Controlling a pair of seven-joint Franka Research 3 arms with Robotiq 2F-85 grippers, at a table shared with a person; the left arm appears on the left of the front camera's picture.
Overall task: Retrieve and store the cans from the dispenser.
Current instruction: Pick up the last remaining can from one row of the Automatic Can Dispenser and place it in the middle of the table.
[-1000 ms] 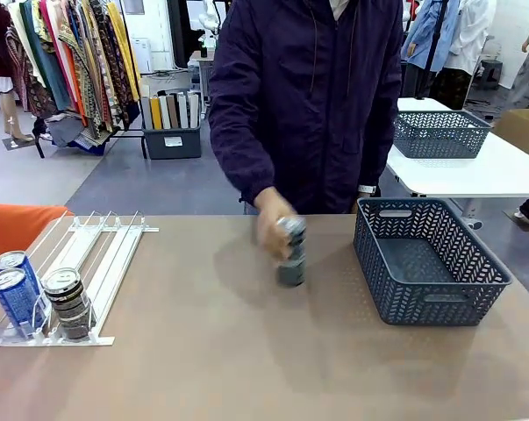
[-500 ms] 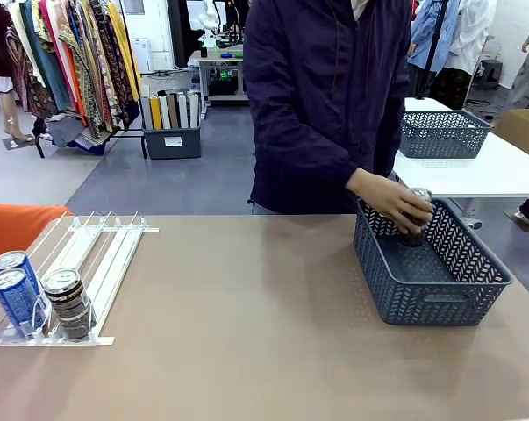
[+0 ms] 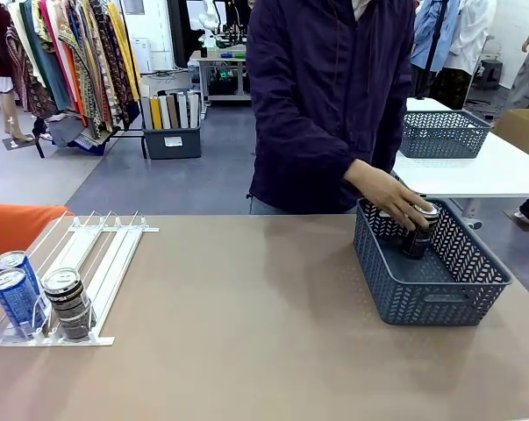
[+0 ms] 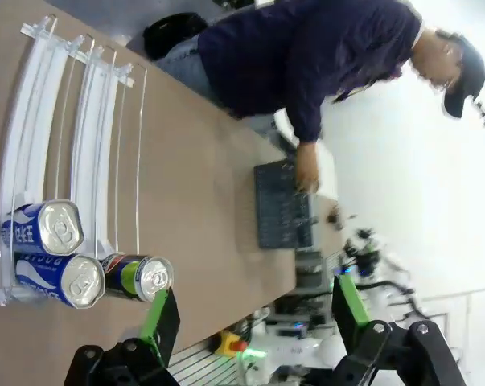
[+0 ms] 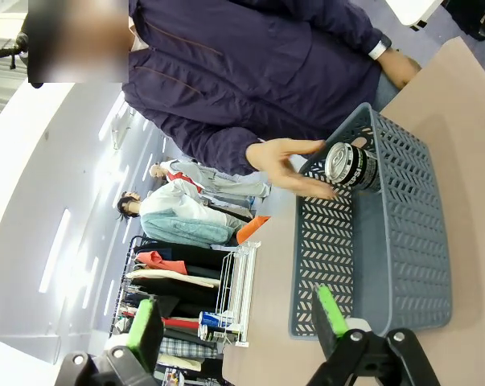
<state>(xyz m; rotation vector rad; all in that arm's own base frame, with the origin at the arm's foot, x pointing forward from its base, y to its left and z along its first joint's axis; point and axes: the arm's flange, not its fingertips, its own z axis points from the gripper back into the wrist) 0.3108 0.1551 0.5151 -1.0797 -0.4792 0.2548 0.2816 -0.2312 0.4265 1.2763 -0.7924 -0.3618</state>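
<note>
Front view: the brown table (image 3: 246,351) spans the workspace, and the person (image 3: 334,88) in a dark jacket stands at its far side, leaning toward my right. The dark mesh basket (image 3: 439,303) sits on the right of the table. The dispenser (image 3: 115,250) lies on the left, well apart from the basket, with its rails running from my edge toward the person. The person's hand (image 3: 389,195) holds a black-and-grey can (image 3: 418,235) inside the basket's far end, just above the floor or at it; I cannot tell which. I judge the step in hand to be placement of this can. To do it well, seat the base flat in a far corner, release only once it is supported, and leave floor space for the rest. The held can's long axis is near vertical, silver top up and tipped slightly toward picture right. Three cans stand at the near end of the dispenser: two blue cans (image 3: 15,296) side by side and one black-and-grey can in the rack (image 3: 67,303) just beside them, all tops up, leaning slightly. My left gripper (image 4: 254,310) is off to the side of those cans with its jaws spread wide and empty. My right gripper (image 5: 238,322), likewise spread and empty, looks toward the basket.
</note>
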